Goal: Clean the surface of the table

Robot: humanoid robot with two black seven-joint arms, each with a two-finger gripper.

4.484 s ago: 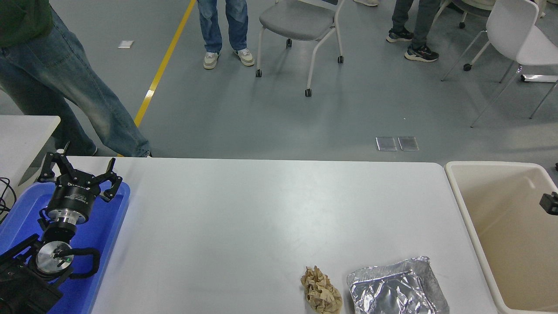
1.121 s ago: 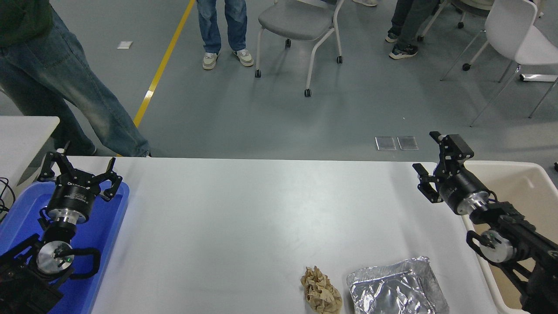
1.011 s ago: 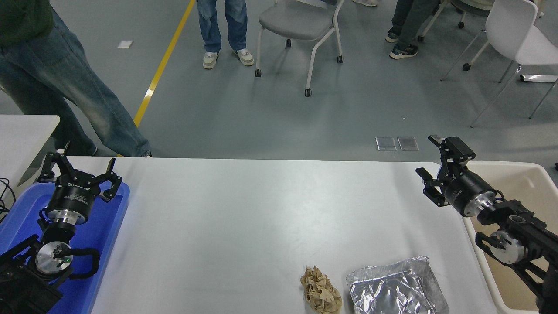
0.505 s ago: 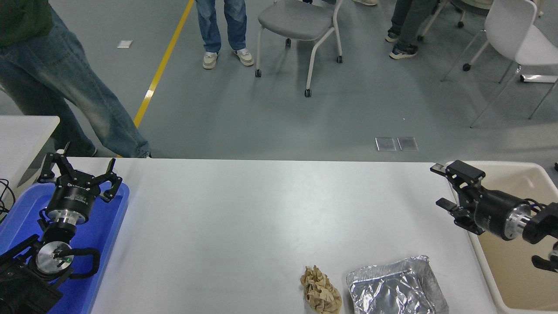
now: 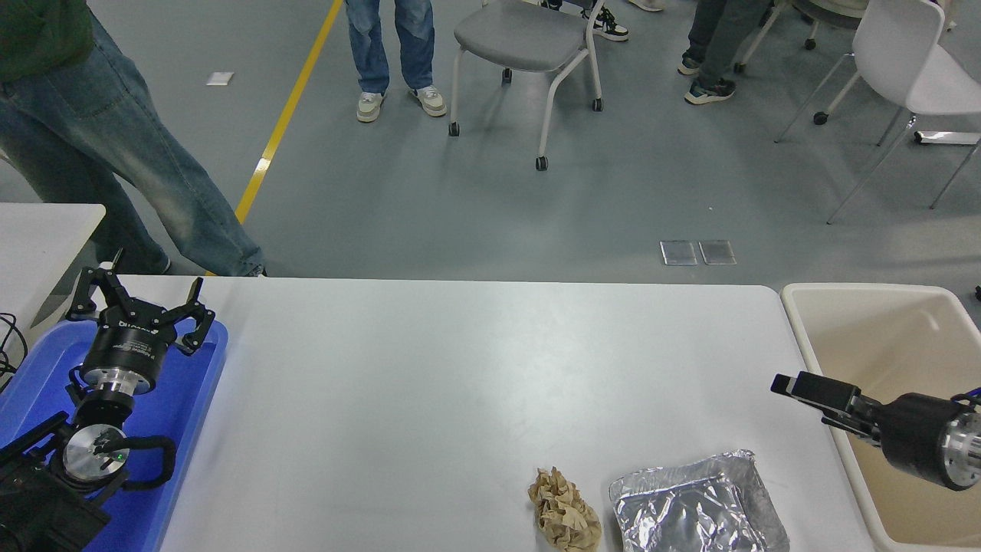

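Note:
The table surface (image 5: 429, 399) is a wide white-grey top that fills the lower picture. Near its front edge lie a crumpled brown paper ball (image 5: 565, 520) and, just to its right, a wrinkled silver foil bag (image 5: 697, 506). My right gripper (image 5: 801, 399) reaches in from the right edge, over the table's right rim. It points left, stands open and holds nothing, above and to the right of the foil bag. My left gripper (image 5: 138, 295) is parked open over the blue tray (image 5: 191, 399) at the lower left.
A beige plastic tub (image 5: 904, 330) stands against the table's right end, under my right arm. A smaller white table's corner (image 5: 46, 230) shows at the left. People's legs and wheeled chairs (image 5: 529, 38) stand on the floor beyond the far edge.
My right arm has swung in from the right and risen a little, turning to point left. The paper ball, foil bag and left arm have not moved.

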